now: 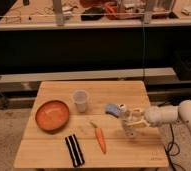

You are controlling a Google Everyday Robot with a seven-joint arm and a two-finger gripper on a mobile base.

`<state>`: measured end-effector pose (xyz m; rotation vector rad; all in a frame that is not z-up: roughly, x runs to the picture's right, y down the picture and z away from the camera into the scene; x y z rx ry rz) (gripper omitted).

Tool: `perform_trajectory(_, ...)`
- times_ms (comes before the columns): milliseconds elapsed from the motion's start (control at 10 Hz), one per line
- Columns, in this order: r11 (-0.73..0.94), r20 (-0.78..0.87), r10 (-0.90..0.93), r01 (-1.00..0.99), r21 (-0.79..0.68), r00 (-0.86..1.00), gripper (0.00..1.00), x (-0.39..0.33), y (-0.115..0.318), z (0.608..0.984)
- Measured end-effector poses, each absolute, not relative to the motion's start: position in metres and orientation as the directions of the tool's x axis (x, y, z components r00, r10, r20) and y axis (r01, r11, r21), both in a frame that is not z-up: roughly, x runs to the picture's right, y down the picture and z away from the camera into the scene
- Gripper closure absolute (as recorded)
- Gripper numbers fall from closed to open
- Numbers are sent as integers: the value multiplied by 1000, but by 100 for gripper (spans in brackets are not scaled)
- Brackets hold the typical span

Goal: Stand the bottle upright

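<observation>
Camera view: the pincer (128,121) hangs low at the surface's (49,150) right side, and I cannot tell its grip. The bottle (122,107) lies just beside it. An off-centre squeeze might roll it away.

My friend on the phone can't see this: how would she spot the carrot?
On the wooden table, look towards the front edge, between the black striped block and the robot's gripper at the right. The carrot lies flat there: thin, pointed and orange, unlike the round orange bowl further left.
</observation>
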<state>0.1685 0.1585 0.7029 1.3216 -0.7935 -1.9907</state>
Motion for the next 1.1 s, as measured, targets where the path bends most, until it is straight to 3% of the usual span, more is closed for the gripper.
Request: perform_trajectory(1100, -665, -610, -724, 93, 741, -322, 100, 136, 157, 706)
